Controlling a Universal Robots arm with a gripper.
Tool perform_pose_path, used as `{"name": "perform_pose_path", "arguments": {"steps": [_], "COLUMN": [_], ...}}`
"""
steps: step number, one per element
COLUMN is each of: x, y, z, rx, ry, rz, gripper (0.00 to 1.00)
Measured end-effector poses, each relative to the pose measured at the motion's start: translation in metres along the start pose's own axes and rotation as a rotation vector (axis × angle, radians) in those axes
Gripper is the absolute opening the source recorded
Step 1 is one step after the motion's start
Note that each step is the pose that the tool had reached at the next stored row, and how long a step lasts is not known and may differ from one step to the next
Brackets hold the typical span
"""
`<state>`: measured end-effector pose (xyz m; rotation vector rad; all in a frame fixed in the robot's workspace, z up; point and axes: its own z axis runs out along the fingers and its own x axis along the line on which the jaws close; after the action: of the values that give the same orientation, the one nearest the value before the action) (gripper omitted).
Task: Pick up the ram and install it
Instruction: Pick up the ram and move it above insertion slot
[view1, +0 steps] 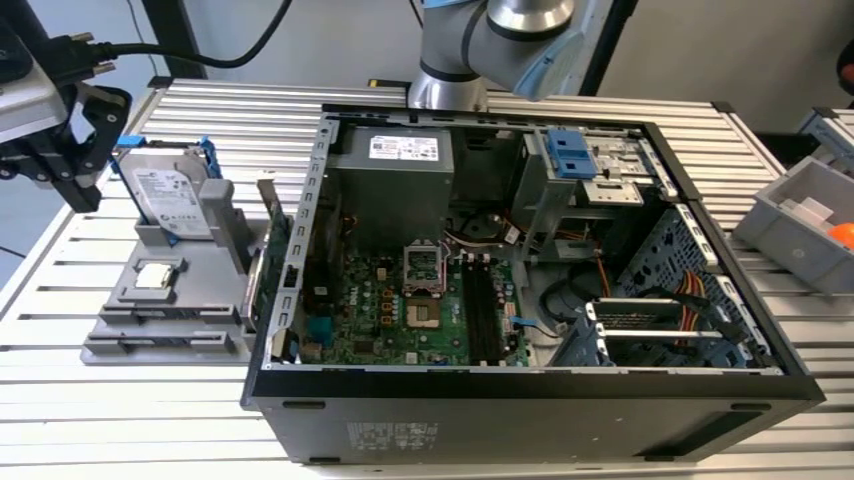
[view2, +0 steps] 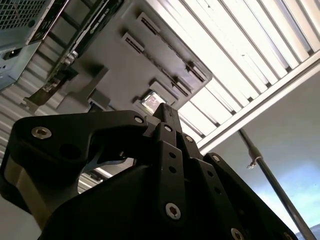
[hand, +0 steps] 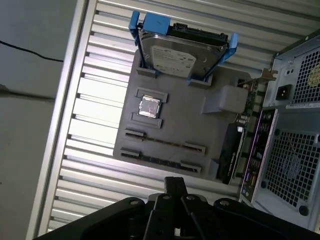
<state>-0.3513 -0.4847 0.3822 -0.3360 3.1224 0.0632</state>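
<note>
- In the exterior view the gripper (view1: 83, 190) hangs at 10 o'clock of the frame, over the slatted table (view1: 120, 420) and just off the 11 o'clock corner of the grey holder (view1: 200, 345).
- In both wrist views its fingers (hand: 175, 184) are clenched together with nothing visible between them (view2: 166, 112).
- The ram (hand: 161, 161) appears as a thin dark strip standing on edge between 2 end brackets, in the holder's slot row farthest from the hard drive. I cannot be fully sure of it at this angle. The gripper is apart from it.
- The 2nd slot row, next to it, shows just a thin groove.
- The hard drive (view1: 174, 200) with blue rails stands upright at the holder's 12 o'clock end.
- The processor chip (view1: 158, 277) lies flat in the holder between the drive and the slot rows.
- The green card (view1: 274, 270) stands on edge at the holder's 3 o'clock side, between holder and computer case (view1: 534, 390).
- The case lies open on its side at the frame's centre, motherboard (view1: 400, 310) exposed.
- The arm (view1: 507, 40) rises at 12 o'clock, and a grey bin (view1: 787, 215) sits at 3 o'clock.
</note>
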Motion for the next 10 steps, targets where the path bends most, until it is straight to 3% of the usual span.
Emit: {"name": "perform_pose_path", "arguments": {"steps": [10], "x": [0.0000], "y": [0.0000], "z": [-0.0001], "rx": [0.0013], "ry": [0.0025], "rz": [-0.054], "gripper": [0.00]}}
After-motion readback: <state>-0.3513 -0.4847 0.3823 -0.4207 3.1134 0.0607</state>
